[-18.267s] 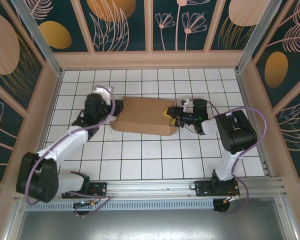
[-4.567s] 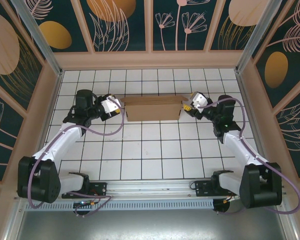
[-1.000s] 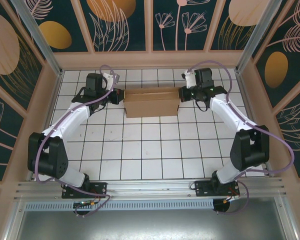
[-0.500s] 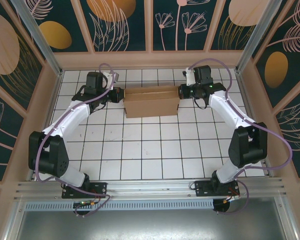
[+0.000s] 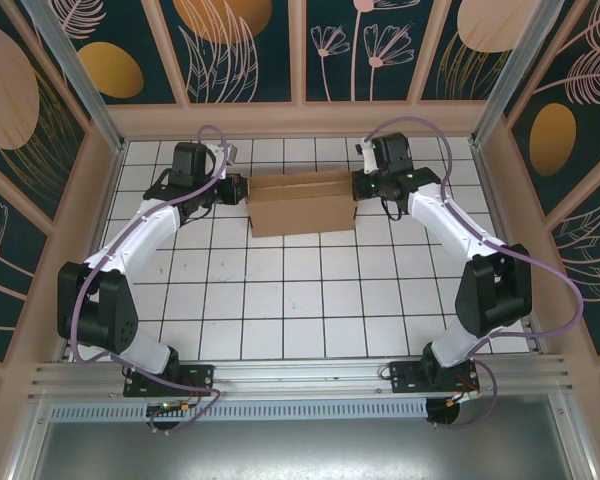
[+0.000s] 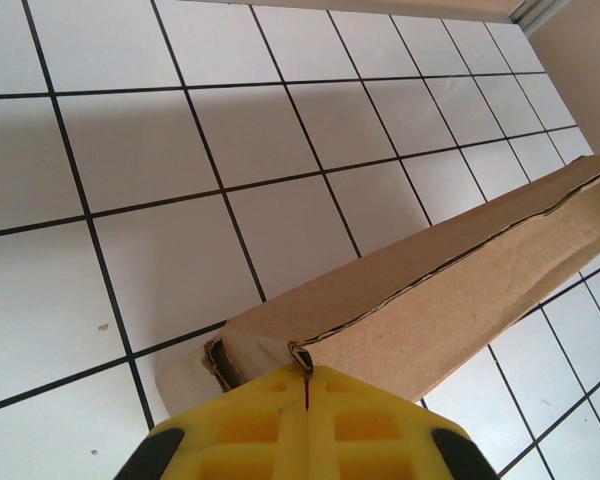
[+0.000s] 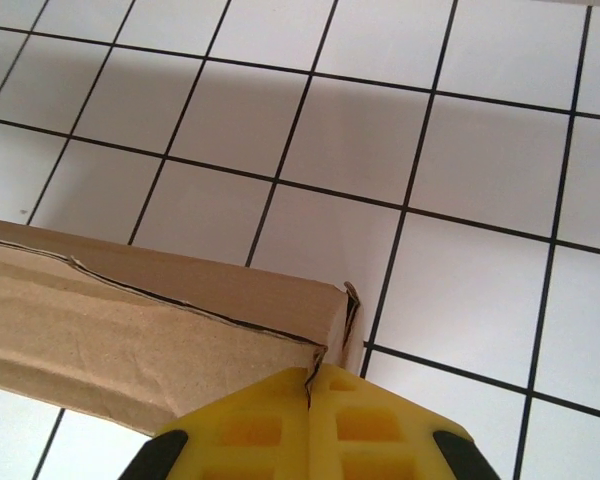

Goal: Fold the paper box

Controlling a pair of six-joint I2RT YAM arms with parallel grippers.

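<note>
At the far side of the tiled table (image 5: pixel 300 300), in the top view, the paper box (image 5: pixel 302 203) is held up off the table as an open-topped rectangular box, long side toward me. My left pincer (image 5: pixel 238 190) is gripping its left end and my right pincer (image 5: pixel 360 185) its right end, so I am bracketing it between both.

In the left wrist view, my left pincer (image 6: pixel 307 375) is showing fully closed, yellow fingers together, pinching the cardboard, tips against the box's (image 6: pixel 460 330) end corner. The bare cut edge of a cardboard wall is running along the top, and the corner (image 6: pixel 220 360) is looking a bit frayed and gapped.

In the right wrist view, my right pincer (image 7: pixel 310 375) is also closed on the cardboard, tips at the box's (image 7: pixel 130 320) other end corner (image 7: pixel 350 300), where a small tab is sticking out.

My judgement: the folding is mostly done, with walls up and top open. Probably only seating the end corners is remaining.
</note>
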